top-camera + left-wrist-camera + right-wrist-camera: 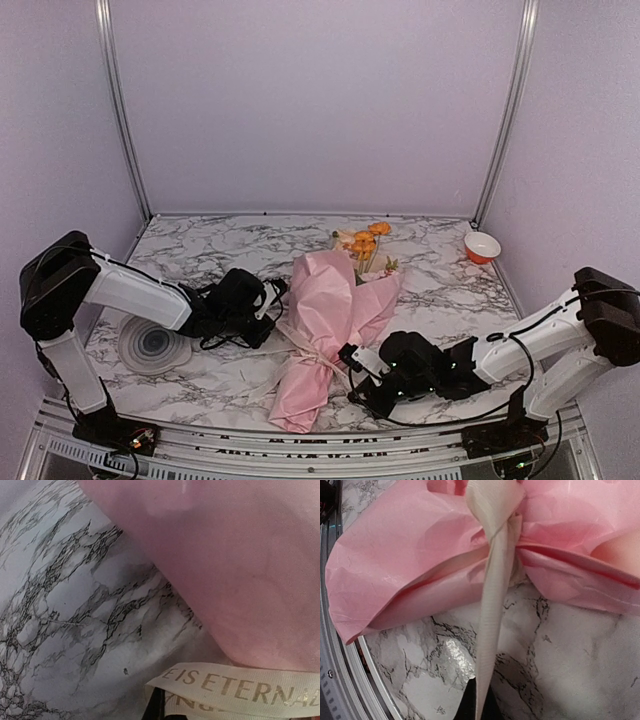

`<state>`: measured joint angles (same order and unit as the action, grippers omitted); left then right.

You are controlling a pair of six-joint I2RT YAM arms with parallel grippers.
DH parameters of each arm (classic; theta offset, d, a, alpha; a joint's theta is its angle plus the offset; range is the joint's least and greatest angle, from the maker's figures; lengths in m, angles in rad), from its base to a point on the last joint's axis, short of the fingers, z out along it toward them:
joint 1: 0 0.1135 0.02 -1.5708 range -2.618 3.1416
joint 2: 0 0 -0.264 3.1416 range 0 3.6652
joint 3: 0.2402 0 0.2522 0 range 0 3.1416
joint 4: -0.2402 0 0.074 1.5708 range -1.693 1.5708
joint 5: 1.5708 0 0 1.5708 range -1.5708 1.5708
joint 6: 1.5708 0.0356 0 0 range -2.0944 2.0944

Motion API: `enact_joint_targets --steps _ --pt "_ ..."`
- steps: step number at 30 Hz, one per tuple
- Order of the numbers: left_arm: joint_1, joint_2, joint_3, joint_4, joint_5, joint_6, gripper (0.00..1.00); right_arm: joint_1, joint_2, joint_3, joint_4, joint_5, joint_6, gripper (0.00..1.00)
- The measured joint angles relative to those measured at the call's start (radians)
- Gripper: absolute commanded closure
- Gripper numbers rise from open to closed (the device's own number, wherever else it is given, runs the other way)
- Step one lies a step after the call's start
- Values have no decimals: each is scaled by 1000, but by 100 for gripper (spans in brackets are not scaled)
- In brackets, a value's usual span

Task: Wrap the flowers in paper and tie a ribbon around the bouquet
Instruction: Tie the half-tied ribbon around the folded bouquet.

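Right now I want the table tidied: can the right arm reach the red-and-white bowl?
Probably not yet: its jaws are shut on the ribbon knotted round the bouquet, though nothing blocks the bowl.

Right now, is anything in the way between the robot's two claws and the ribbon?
Nothing visible. The left gripper and the right gripper are each shut on an end of the ribbon, which wraps round the bouquet.

Flowers (365, 243) mostly hidden inside paper (335, 300)
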<state>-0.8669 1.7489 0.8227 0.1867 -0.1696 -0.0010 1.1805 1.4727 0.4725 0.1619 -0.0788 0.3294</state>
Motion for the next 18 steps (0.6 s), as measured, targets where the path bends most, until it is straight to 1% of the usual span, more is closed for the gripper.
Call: enact_joint_targets --steps 4,8,18 --pt "37 10 0 -48 1 -65 100 0 0 -11 18 -69 48 100" --pt "73 11 0 -66 5 -113 100 0 10 -1 -5 -126 87 100" --pt "94 37 29 -72 14 -171 100 0 23 18 -35 -186 139 100"
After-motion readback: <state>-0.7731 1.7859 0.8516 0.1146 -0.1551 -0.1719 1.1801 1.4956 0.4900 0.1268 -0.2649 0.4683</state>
